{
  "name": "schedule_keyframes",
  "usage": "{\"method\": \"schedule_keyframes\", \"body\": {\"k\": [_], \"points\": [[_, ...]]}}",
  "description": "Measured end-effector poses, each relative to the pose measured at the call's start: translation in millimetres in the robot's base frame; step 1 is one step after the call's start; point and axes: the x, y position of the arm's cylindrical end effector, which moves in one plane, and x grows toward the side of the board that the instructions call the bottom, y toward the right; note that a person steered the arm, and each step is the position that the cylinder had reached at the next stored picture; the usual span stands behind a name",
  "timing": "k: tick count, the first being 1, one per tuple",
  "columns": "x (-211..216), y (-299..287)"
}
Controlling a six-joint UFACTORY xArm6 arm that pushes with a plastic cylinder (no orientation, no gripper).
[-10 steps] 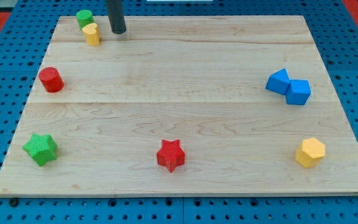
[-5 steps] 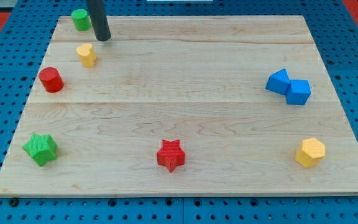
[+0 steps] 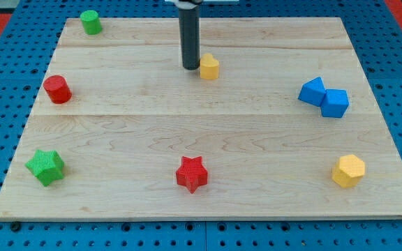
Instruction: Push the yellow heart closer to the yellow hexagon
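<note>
The yellow heart [image 3: 209,67] lies on the wooden board [image 3: 257,132], about midway across in the upper part of the view. My tip [image 3: 190,67] stands just to its left, touching or nearly touching it. The yellow hexagon [image 3: 348,171] sits near the board's lower right corner, far from the heart.
Two blue blocks [image 3: 324,97] sit side by side at the right. A red star [image 3: 192,173] is at the bottom centre, a green star [image 3: 45,166] at the lower left, a red cylinder [image 3: 57,89] at the left and a green cylinder [image 3: 90,21] at the upper left corner.
The yellow heart has slid from beside the green cylinder down, then far to the right. My tip has swung from the upper left to the heart's left side.
</note>
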Motion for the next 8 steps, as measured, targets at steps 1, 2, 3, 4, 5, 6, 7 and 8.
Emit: {"method": "schedule_keyframes", "body": {"k": [1, 2, 3, 4, 5, 6, 7, 8], "points": [[30, 24], [33, 57], [-6, 62], [16, 109], [81, 163], [96, 193], [137, 198], [167, 199]]}}
